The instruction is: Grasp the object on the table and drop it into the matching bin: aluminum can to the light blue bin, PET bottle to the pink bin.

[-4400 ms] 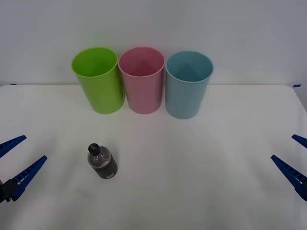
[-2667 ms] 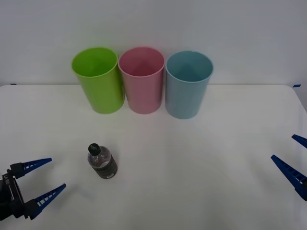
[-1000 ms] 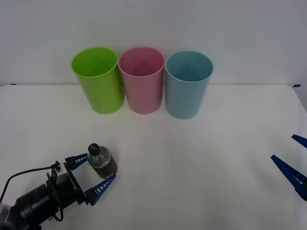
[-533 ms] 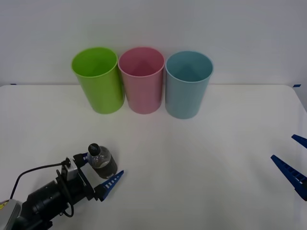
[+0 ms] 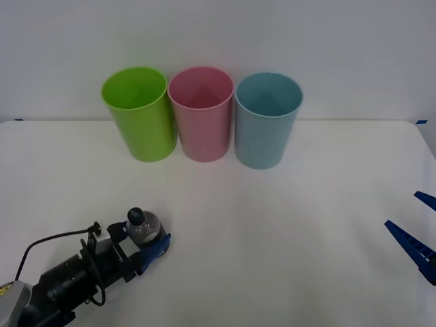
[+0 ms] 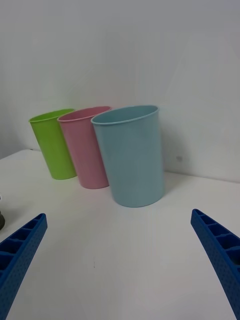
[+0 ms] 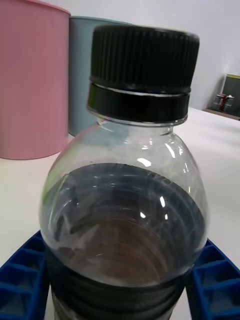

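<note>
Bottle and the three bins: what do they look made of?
The PET bottle, held in the left gripper, looks like clear glossy plastic: see-through wall with highlights, ribbed black cap, dark label band. The pink bin, light blue bin and lime green bin look like smooth, opaque, matte plastic, evenly coloured. The right gripper waits open.

PET bottle (image 7: 125, 210): clear glossy plastic, ribbed black cap | pink bin (image 5: 201, 112): smooth plastic

Upright lime green bin (image 5: 138, 112), leftmost.
</note>
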Robot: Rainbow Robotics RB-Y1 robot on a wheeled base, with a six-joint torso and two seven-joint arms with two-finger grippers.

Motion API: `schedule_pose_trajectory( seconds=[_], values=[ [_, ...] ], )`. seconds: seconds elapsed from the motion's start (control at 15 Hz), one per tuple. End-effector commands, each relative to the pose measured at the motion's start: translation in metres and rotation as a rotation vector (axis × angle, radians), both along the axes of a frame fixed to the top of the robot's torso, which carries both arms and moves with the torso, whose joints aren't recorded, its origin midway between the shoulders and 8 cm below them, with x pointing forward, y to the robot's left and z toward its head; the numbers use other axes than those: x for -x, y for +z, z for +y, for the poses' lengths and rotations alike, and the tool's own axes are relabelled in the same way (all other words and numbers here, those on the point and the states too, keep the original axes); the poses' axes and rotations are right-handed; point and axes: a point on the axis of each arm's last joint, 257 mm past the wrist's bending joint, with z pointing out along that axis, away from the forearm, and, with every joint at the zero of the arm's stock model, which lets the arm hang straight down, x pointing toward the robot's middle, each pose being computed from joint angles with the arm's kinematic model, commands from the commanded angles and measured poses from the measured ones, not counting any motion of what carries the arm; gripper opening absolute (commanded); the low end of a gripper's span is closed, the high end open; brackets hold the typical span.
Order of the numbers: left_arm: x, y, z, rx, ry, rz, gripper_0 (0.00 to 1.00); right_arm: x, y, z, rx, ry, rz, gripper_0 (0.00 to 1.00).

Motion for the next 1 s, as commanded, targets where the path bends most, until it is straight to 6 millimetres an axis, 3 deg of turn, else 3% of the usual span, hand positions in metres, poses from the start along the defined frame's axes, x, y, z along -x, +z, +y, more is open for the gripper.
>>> schedule_pose_trajectory(
  seconds=[0.07,0.27,0.6,0.73,1.0],
  values=[
    [-0.001,0.0,0.002,0.0,0.005,-0.001,0.0,0.0,0.0,0.0,0.0,0.0,0.0,1.0],
    [-0.002,0.001,0.008,-0.001,0.014,0.0,0.0,0.0,0.0,0.0,0.0,0.0,0.0,1.0],
    [0.004,0.017,0.037,0.036,0.01,0.005,0.0,0.0,0.0,0.0,0.0,0.0,0.0,1.0],
    [0.003,0.031,0.049,0.058,0.007,-0.001,0.0,0.0,0.0,0.0,0.0,0.0,0.0,1.0],
    [0.001,0.078,0.064,0.141,-0.007,0.016,0.0,0.0,0.0,0.0,0.0,0.0,0.0,1.0]
  ],
)
